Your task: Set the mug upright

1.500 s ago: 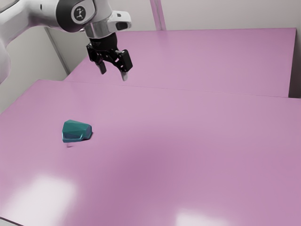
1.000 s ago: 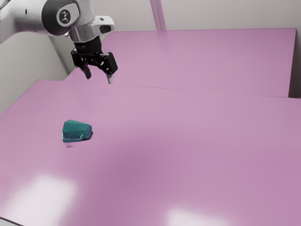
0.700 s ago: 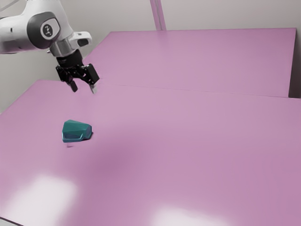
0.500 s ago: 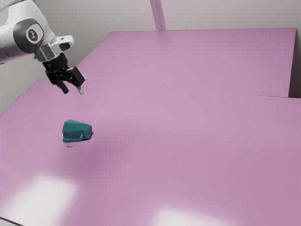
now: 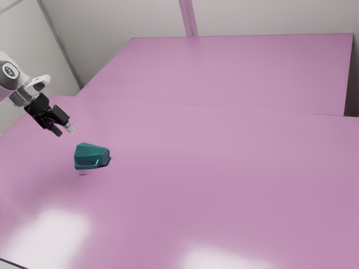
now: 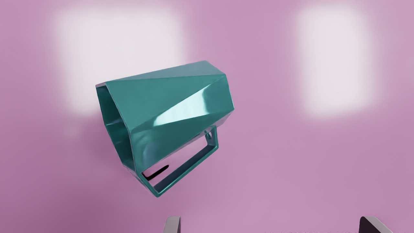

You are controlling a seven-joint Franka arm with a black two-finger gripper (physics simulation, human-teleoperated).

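Seeing mug point(image 6: 168, 111) on its side on the desk point(image 5: 224, 179), twd the edge at the exterior view's left, w/ handle point(image 6: 187, 171) facing the fingers point(image 5: 69, 128). Got those spread wide near the mug, prob above the desk.

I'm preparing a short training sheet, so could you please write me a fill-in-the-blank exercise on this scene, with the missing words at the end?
1. The mug is lying on its ____ on the table.
2. The mug's handle is on the side of the mug that faces ____ the gripper, not away from it.
3. The gripper is not shut but ____.
4. The arm comes in from the exterior view's ____.

Missing words: side; toward; open; left.
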